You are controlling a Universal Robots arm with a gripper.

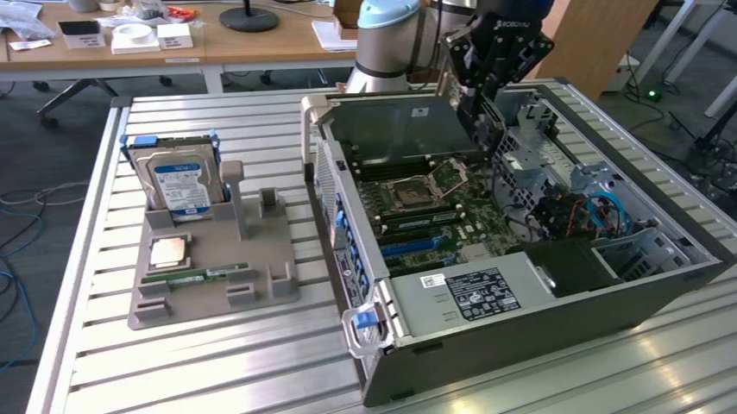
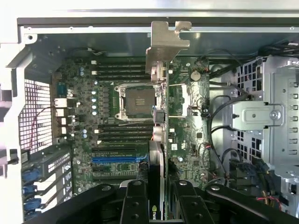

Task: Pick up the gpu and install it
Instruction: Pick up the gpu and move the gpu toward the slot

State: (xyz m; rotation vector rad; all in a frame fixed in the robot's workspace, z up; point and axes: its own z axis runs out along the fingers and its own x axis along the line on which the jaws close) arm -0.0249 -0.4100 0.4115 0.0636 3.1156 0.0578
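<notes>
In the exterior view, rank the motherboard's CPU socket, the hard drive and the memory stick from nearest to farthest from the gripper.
From the gripper, shut on the gpu:
1. CPU socket, inside the open case.
2. Hard drive, upright in the stand at the exterior view's left.
3. Memory stick, lying flat on the stand's front part, at the left.

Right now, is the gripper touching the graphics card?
Touching. The wrist view shows the graphics card edge-on, clamped between the black fingers of the gripper, no gap on either side.
</notes>
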